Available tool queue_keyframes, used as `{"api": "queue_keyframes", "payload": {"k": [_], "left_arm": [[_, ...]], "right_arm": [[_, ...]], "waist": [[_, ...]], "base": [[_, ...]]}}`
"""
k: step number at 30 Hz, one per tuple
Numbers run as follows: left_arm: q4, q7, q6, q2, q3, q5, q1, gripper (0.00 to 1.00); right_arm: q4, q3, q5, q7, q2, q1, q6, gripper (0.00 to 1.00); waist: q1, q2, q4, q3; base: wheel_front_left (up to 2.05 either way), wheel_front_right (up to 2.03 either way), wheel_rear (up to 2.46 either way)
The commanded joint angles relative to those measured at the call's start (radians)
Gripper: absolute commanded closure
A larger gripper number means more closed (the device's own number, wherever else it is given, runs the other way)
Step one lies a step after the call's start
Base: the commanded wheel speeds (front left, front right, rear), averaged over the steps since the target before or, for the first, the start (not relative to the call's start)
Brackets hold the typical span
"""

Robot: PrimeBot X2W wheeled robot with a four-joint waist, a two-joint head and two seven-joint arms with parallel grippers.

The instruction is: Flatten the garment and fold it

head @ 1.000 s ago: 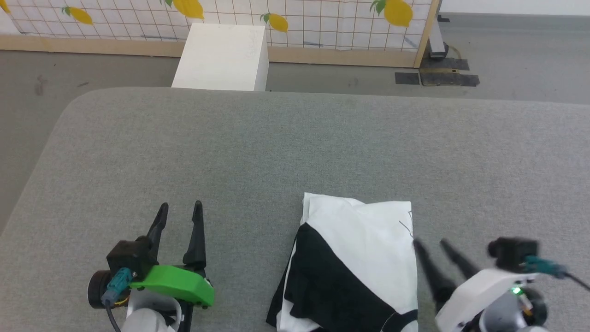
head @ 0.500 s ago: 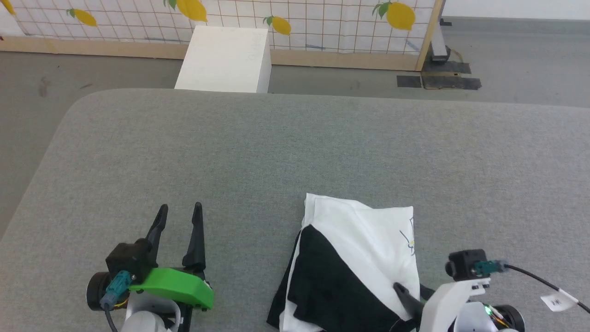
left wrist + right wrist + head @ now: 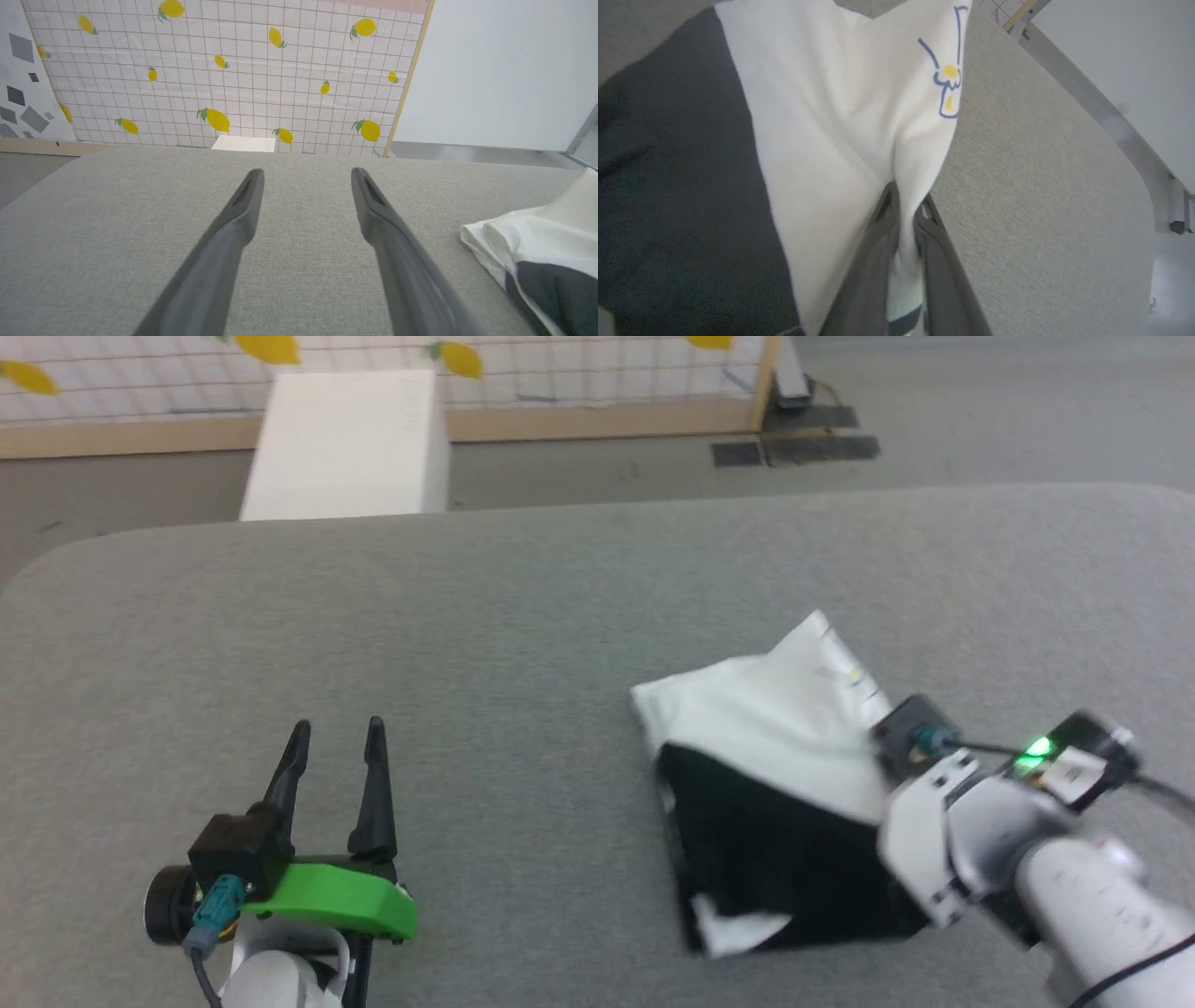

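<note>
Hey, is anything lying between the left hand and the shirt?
Nothing visible: only bare grey surface lies between the open left hand and the shirt. The right hand pinches its white edge.

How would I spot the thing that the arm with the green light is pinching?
Find the big grey cloth-covered table. On its right side lies a folded shirt, pinched by the right gripper. Unlike the plain white box beyond, it is black and white with a small blue-and-yellow print.

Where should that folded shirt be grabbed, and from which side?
Probably the white edge beside the small print, from the robot's right: the shirt lies folded, and that edge is thin enough to pinch. The right pincer grips it there.
</note>
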Motion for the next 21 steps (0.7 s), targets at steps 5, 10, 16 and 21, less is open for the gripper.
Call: {"api": "queue_keyframes", "payload": {"k": [5,10,16,21], "left_arm": [[-0.033,-0.005,0.005,0.003,-0.023,0.027,-0.057,0.0],[-0.046,-0.004,0.003,0.027,-0.033,0.045,-0.102,0.0],[-0.084,0.032,-0.002,0.083,-0.04,0.073,-0.135,0.0],[-0.14,0.077,0.0,0.118,-0.033,0.084,-0.14,0.0]], "right_arm": [[0.053,0.055,0.025,-0.028,-0.162,-0.155,-0.002,1.0],[0.148,0.035,0.024,-0.091,-0.241,-0.261,-0.002,1.0],[0.278,-0.04,-0.021,-0.186,-0.246,-0.36,-0.002,1.0],[0.386,-0.129,-0.086,-0.255,-0.211,-0.419,-0.002,1.0]], "waist": [[0.0,-0.0001,-0.167,0.129],[0.0,-0.0001,-0.242,0.195],[0.0,-0.0001,-0.304,0.276],[0.0,-0.0001,-0.331,0.329]], "base": [[0.0,0.0,0.0],[0.0,0.0,0.0],[0.0,0.0,0.0],[0.0,0.0,0.0]]}}
